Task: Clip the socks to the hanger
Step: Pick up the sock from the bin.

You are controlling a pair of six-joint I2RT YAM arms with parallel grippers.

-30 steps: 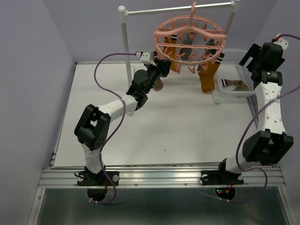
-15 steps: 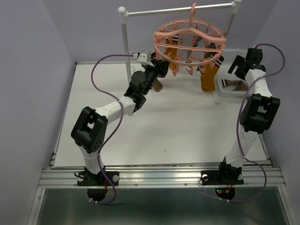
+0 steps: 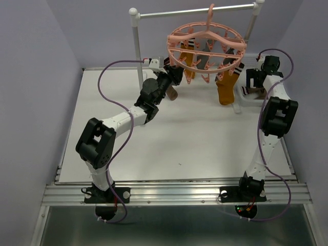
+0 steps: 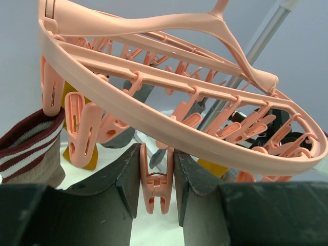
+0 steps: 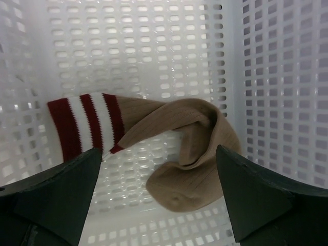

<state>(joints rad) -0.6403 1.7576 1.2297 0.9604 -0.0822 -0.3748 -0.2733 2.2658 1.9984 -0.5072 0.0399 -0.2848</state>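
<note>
A flat, matte white bench (image 3: 179, 133) carries a rail stand (image 3: 137, 56) with smooth white posts and a thin metal bar. From that bar hangs the hanger (image 4: 154, 120), a wide ring of glossy salmon-pink plastic with cross spokes, a curved hook and many small dangling pegs. At the back right of the bench sits a white plastic basket (image 5: 154, 41), its walls and floor pierced with rows of small oblong holes. Soft mustard socks (image 3: 224, 92) already hang limp from the ring, and a ribbed tan sock (image 5: 174, 133) with a red-and-white striped cuff lies folded on the basket floor. A brown sock (image 4: 31, 148) with a dark striped cuff hangs at the near left edge of the ring, just below a peg. The right tool (image 5: 156, 189) hovers over the tan sock with its dark wedge-shaped fingers spread wide. The left tool (image 4: 156, 174) is pressed in on one pink clip (image 4: 156, 192), pinching it under the ring.
</note>
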